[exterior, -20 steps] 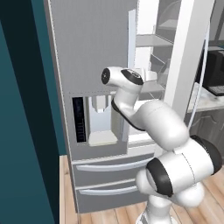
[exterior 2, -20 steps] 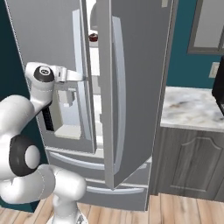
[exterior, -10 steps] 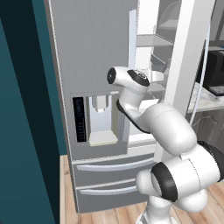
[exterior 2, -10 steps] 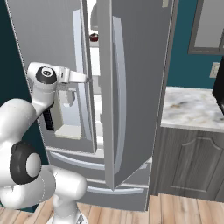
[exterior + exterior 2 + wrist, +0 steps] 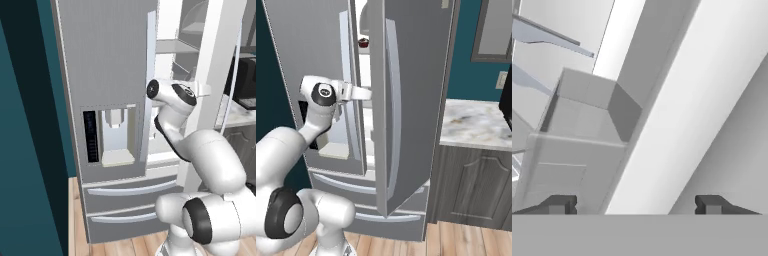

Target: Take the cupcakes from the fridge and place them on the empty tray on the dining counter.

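Grey steel is taking up most of both base views: the tall grey steel French-door fridge (image 5: 107, 75) is standing with its left door shut and its right door swung partway open. The left base view is giving the straight-on look at the door water dispenser (image 5: 114, 137) and the two bottom drawers (image 5: 130, 202), plus a bit of the white shelves inside. The right base view is looking more along the edge of the open door (image 5: 406, 95), and past it a white-grey marble counter (image 5: 476, 122) on dark grey cabinets is showing against the teal wall.

That right view is also catching one small round dark-brown chocolate cupcake (image 5: 363, 42) sitting up on a white shelf in the gap between the doors, above where the white arm is reaching in.

The two-finger gripper (image 5: 634, 204) is showing up best in the hand view: its dark tips are standing wide apart with nothing between them, just pointing at the broad pale edge of the open door, with grey door bins (image 5: 582, 125) off to one side. Not touching anything as far as I can tell.
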Tool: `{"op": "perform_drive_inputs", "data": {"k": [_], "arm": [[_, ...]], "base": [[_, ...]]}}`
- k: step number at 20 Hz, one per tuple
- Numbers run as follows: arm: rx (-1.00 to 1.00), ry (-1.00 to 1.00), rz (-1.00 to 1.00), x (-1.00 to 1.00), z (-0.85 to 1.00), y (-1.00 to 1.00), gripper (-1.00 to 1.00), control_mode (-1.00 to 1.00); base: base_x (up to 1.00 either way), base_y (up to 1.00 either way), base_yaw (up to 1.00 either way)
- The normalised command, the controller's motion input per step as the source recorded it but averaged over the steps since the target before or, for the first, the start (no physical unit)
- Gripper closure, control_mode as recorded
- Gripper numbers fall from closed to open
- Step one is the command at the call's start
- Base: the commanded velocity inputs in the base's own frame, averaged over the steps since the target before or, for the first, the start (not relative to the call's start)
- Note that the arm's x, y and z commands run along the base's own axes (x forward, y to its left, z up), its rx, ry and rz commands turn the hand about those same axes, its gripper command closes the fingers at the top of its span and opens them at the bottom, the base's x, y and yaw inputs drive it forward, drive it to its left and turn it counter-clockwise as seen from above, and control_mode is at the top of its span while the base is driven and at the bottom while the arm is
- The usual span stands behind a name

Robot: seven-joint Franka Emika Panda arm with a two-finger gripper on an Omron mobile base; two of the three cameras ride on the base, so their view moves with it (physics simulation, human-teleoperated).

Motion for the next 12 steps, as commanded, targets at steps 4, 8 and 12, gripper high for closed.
{"op": "perform_drive_inputs", "data": {"k": [4, 8, 12], "arm": [[0.00, 0.00, -0.03, -0.02, 0.00, -0.67, -1.00, -1.00], [0.00, 0.00, -0.10, 0.01, 0.00, -0.71, -1.00, -1.00], [0.00, 0.00, -0.19, 0.00, 0.00, -1.00, -1.00, -1.00]], "base": [[0.00, 0.00, 0.00], [0.00, 0.00, 0.00], [0.00, 0.00, 0.00]]}}
